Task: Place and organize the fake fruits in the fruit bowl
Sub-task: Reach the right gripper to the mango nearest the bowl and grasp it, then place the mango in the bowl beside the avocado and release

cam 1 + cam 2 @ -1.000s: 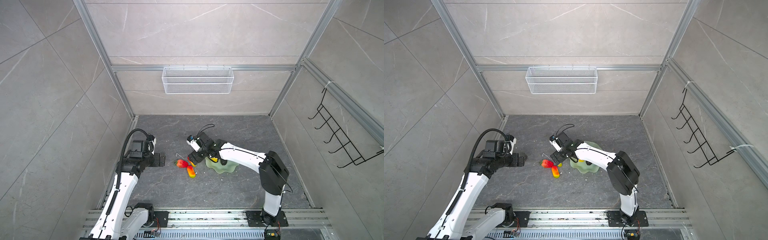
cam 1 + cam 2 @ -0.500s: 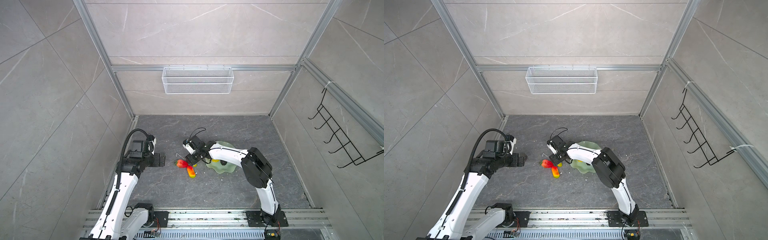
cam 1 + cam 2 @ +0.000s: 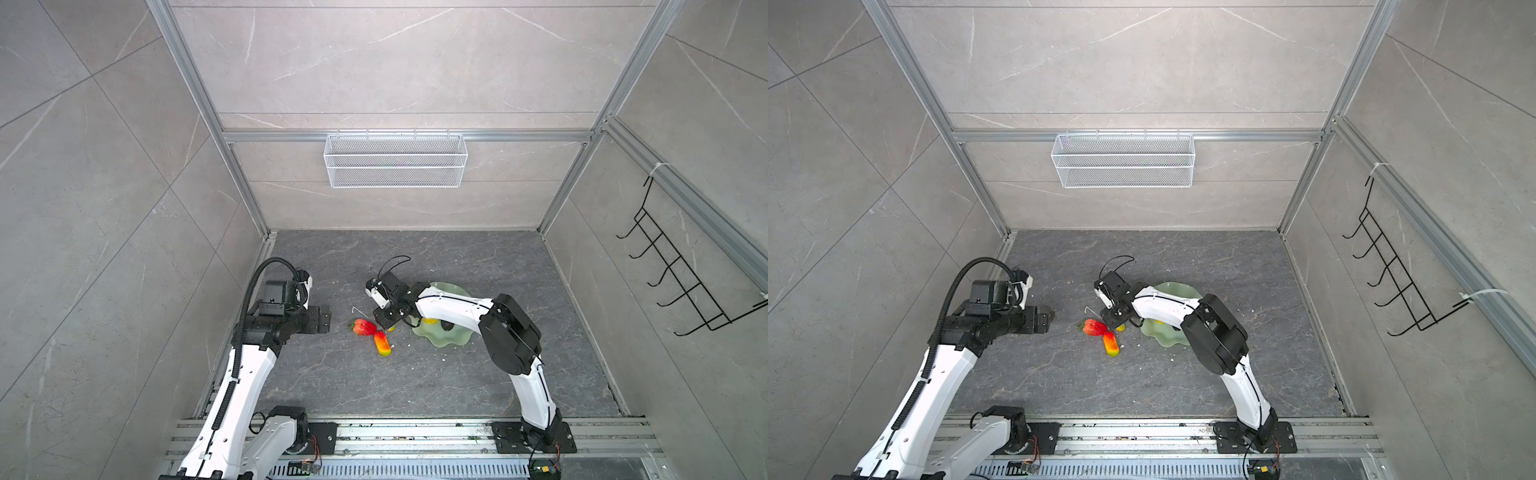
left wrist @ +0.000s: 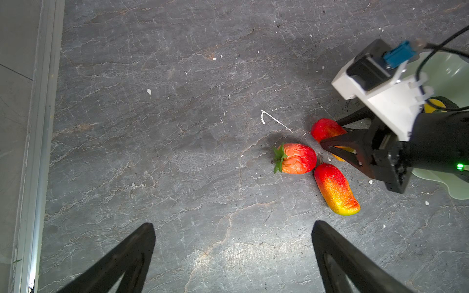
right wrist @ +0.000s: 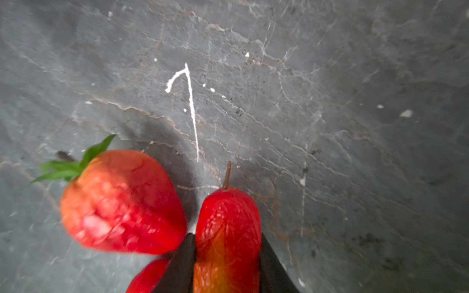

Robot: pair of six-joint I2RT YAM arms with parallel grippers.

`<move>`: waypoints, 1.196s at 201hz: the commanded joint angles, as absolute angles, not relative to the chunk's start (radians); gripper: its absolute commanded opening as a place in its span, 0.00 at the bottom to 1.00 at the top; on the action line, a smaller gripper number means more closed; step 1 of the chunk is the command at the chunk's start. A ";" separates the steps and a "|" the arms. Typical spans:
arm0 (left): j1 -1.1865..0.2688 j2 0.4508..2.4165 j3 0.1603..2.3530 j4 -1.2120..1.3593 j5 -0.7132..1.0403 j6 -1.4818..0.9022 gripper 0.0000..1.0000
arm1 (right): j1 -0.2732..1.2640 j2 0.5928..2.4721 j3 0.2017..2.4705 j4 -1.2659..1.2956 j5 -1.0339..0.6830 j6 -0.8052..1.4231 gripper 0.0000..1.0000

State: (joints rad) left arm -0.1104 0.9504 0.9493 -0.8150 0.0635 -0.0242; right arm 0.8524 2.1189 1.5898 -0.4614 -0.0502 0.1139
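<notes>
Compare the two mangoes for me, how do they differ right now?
The held mango is pinched in the jaws of the right gripper; the loose mango lies free on the table. The held mango is half hidden by the jaws; the loose mango shows whole. Both fade red to yellow and sit outside the bowl.

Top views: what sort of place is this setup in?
Likely a robot test cell mocked up as a kitchen nook: grey tiled walls in an aluminium frame, with a white wire basket and a black hook rack hung on them.
</notes>
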 commanded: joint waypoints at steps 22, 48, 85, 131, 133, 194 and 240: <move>-0.106 0.940 0.950 -0.808 0.090 -0.001 1.00 | 0.852 1.804 1.479 -0.503 -0.012 0.025 0.30; -0.106 0.939 0.950 -0.808 0.091 -0.001 1.00 | 0.822 1.671 1.375 -0.556 0.040 -0.002 0.28; -0.106 0.939 0.952 -0.807 0.091 -0.002 1.00 | 0.765 1.537 1.191 -0.579 0.057 0.009 0.28; -0.106 0.943 0.953 -0.807 0.097 -0.001 1.00 | 0.743 1.546 1.100 -0.569 0.074 0.023 0.28; -0.106 0.943 0.954 -0.807 0.097 -0.001 1.00 | 0.743 1.549 1.101 -0.567 0.075 0.023 0.28; -0.106 0.942 0.953 -0.807 0.107 -0.002 1.00 | 0.736 1.639 1.102 -0.536 0.086 0.003 0.40; -0.106 0.945 0.954 -0.807 0.109 -0.002 1.00 | 0.735 1.646 1.133 -0.548 0.087 0.002 0.53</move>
